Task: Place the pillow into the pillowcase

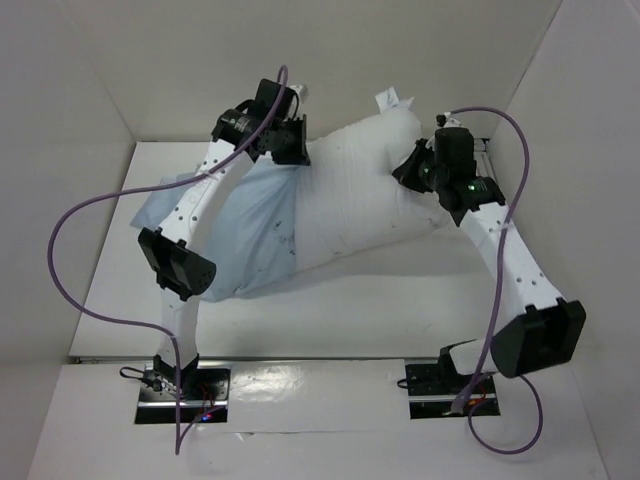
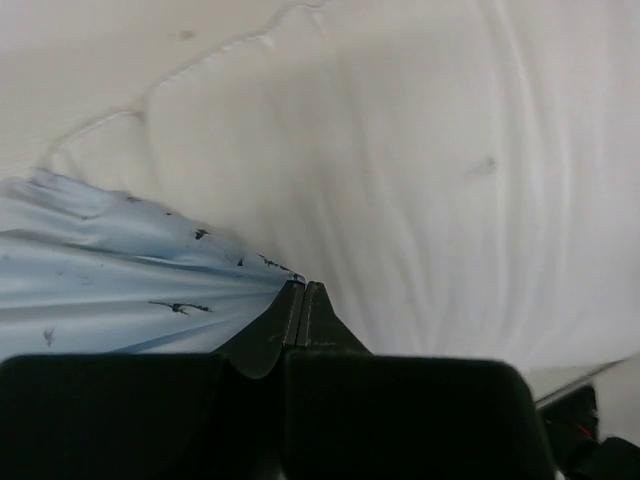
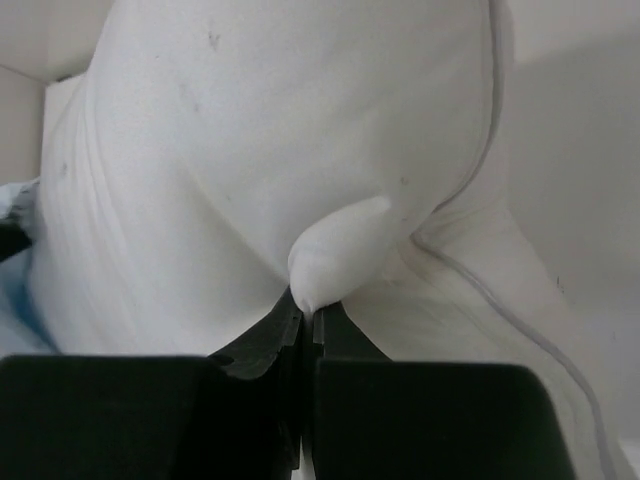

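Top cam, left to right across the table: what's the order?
pillowcase → left hand, shut on the pillowcase edge → pillow → right hand, pinching a fold of the pillow

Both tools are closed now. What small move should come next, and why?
Probably the left tool, shut on the pillowcase edge, should draw that edge a little way over the pillow, while the right tool holds its pinch of pillow steady. Most of the pillow lies outside the blue cloth.
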You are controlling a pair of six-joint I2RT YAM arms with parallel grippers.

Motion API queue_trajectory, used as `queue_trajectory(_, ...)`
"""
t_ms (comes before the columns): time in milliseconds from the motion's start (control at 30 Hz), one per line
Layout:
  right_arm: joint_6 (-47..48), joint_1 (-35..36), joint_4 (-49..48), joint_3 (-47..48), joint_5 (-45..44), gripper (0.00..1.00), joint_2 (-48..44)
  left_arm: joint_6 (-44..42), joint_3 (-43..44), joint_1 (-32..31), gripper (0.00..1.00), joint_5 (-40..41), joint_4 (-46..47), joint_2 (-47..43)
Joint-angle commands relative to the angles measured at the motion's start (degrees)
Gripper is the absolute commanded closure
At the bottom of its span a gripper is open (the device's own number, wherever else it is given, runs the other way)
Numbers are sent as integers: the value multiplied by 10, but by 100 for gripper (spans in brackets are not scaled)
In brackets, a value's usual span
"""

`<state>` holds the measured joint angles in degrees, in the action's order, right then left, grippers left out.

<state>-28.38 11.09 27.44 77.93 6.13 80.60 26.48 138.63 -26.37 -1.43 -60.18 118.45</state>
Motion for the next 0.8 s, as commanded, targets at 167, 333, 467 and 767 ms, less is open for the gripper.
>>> queue_trajectory(167, -77, 117, 3, -138, -49, 100, -90, 68, 46, -105, 100, -217, 159, 35)
queue_trajectory(333, -72, 87, 3, -170, -87, 100, -96, 41, -27, -105, 88, -119, 148, 13)
queue_trajectory(467, -42, 25, -9, -155, -41, 86, -40, -7, -4, -105, 19, -19, 83, -23)
queue_trajectory(767, 23, 13, 110, 6, -179, 0, -38, 34, -381, -111, 15, 239, 110, -359)
